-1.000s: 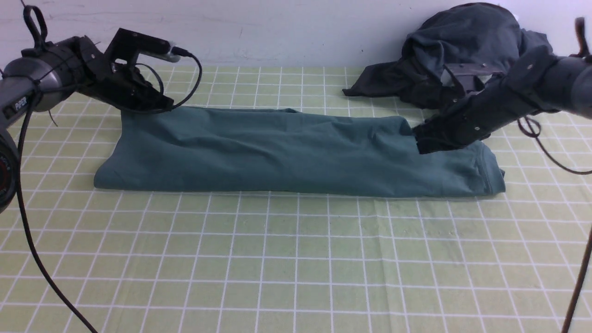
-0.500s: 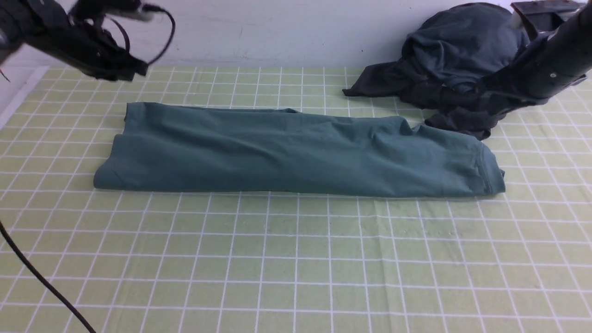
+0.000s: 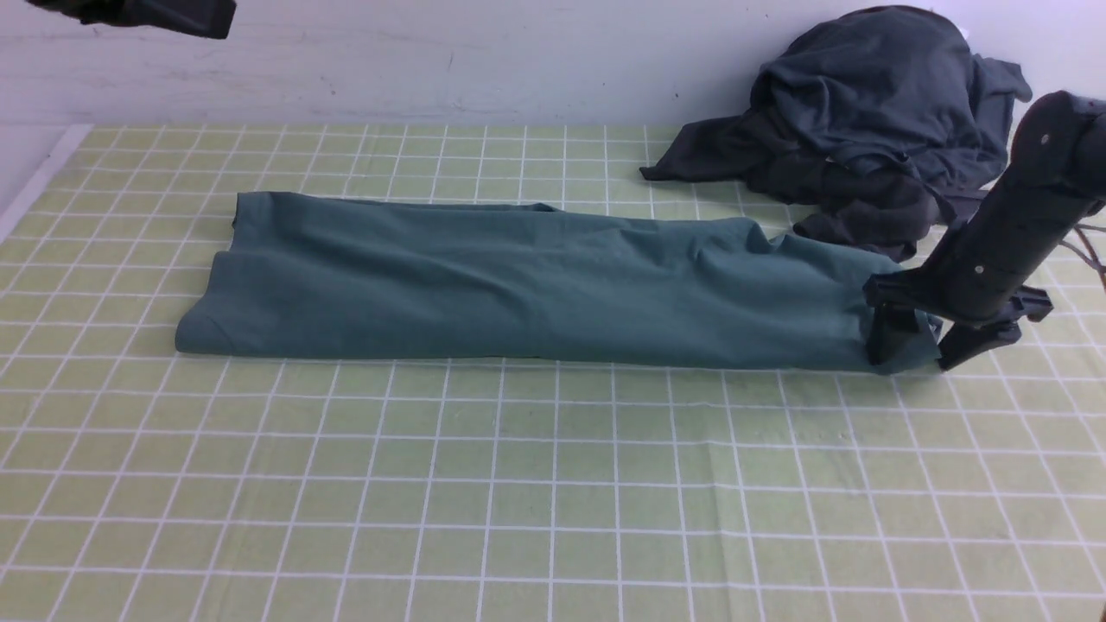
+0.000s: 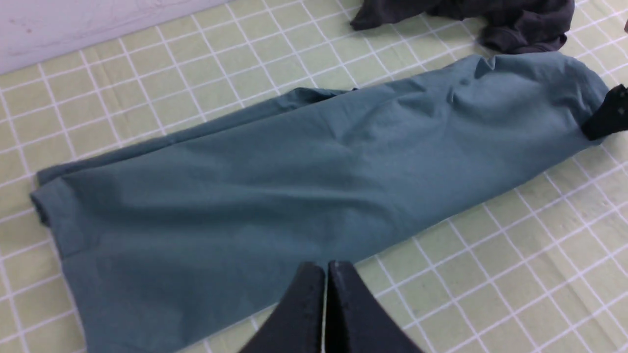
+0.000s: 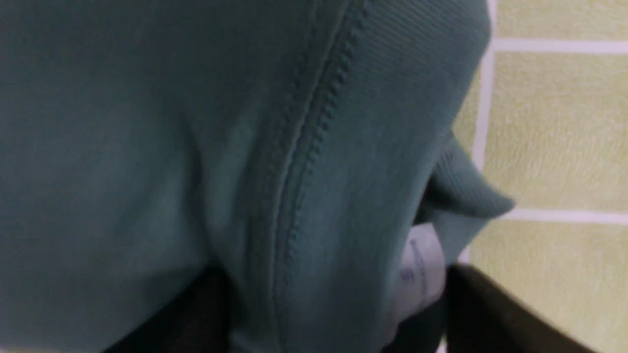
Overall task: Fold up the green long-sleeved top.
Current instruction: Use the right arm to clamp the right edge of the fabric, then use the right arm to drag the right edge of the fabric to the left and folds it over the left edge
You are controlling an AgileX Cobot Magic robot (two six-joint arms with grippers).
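The green long-sleeved top (image 3: 536, 285) lies folded into a long flat strip across the checked cloth, also seen in the left wrist view (image 4: 294, 171). My right gripper (image 3: 921, 343) stands open at the strip's right end. One finger rests on the fabric and the other on the cloth just past the edge. In the right wrist view the ribbed neck band (image 5: 456, 196) and white neck tag (image 5: 422, 269) lie between the spread fingers of this gripper (image 5: 338, 314). My left gripper (image 4: 326, 268) is shut and empty, high above the top's near edge.
A heap of dark charcoal and grey garments (image 3: 864, 112) sits at the back right against the white wall, almost touching the top's far right corner. The yellow-green checked cloth (image 3: 553, 484) covers the table. Part of the left arm (image 3: 164, 15) shows at the upper left.
The right gripper left the top, swung back past the dark heap, then came down at the strip's right end and opened. The left arm rose up and away to the upper left.
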